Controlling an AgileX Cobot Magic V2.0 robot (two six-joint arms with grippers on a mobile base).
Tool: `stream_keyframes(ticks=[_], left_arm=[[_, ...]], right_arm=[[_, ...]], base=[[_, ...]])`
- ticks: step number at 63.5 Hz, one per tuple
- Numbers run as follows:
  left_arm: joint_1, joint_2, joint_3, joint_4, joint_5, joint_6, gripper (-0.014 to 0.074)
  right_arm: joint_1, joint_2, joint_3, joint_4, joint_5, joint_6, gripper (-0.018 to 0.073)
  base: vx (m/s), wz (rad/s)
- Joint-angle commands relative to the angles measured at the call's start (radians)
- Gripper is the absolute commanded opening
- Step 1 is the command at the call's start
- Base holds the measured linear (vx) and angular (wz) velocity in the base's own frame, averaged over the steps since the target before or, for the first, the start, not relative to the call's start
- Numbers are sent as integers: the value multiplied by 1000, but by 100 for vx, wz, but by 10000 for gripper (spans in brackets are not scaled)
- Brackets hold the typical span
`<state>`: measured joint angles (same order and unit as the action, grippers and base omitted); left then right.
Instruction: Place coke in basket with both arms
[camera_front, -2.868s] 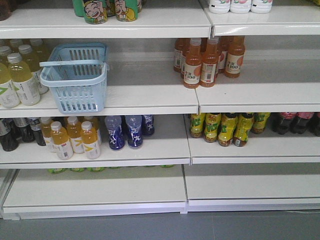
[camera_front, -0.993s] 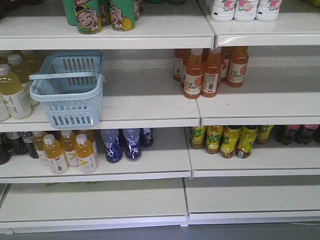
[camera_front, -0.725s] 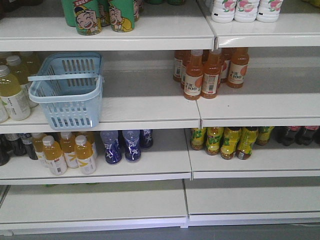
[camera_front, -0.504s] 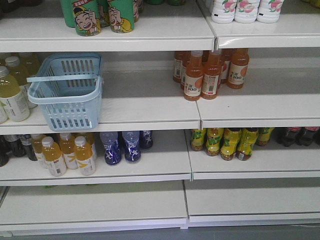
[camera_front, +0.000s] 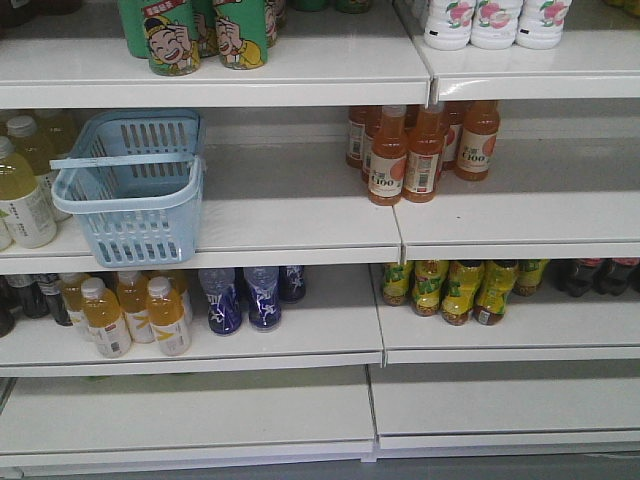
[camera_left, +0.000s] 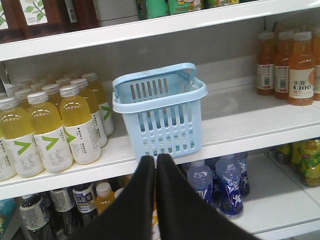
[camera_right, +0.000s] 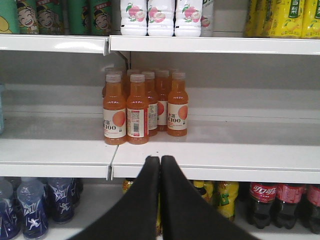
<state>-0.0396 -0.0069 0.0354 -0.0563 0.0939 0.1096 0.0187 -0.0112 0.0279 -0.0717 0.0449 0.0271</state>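
Basket (camera_front: 128, 195) is seen upright on the middle shelf (camera_front: 300, 215), left bay, with its base set right at the shelf's near edge. Its handle (camera_front: 125, 160) is laid flat across the open top. Headroom is tight: the rim sits not far under the upper shelf (camera_front: 220, 85). To the left, pale yellow bottles (camera_left: 65, 125) are packed near its wall, with a narrow gap shown in the left wrist view. To the right, a long bare stretch of shelf is left open up to the orange bottles (camera_front: 420, 150), grouped at the bay joint and set back from the near edge.

Left gripper (camera_left: 155, 158): fingers pressed together, tips lined up just under the basket's near wall at the shelf lip. The gap to the basket cannot be judged.

Right gripper (camera_right: 160, 159): fingers also together, tips lined up with the shelf edge below the orange bottles, apart from them.

Coke's place can be told: dark cola bottles (camera_right: 265, 200) with red labels are seen, on the lower shelf at the right end.

The lower shelf also carries amber juice bottles (camera_front: 130, 315), blue bottles (camera_front: 245, 298) and yellow-green bottles (camera_front: 460, 290). Green cans (camera_front: 195, 35) and white bottles (camera_front: 495, 22) are stocked on the upper shelf. Shelving is white, glossy and evenly lit.
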Motion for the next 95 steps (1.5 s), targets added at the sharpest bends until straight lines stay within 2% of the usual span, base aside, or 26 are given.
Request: stream_keyframes(ticks=[1, 95], left_arm=[[1, -20, -34, -1, -81, -3, -6], [1, -20, -34, -1, -81, -3, -6]], right_arm=[[-5, -13, 8, -3, -72, -4, -10], [-5, -13, 8, -3, -72, -4, -10]], base=[[2, 0], [1, 0]])
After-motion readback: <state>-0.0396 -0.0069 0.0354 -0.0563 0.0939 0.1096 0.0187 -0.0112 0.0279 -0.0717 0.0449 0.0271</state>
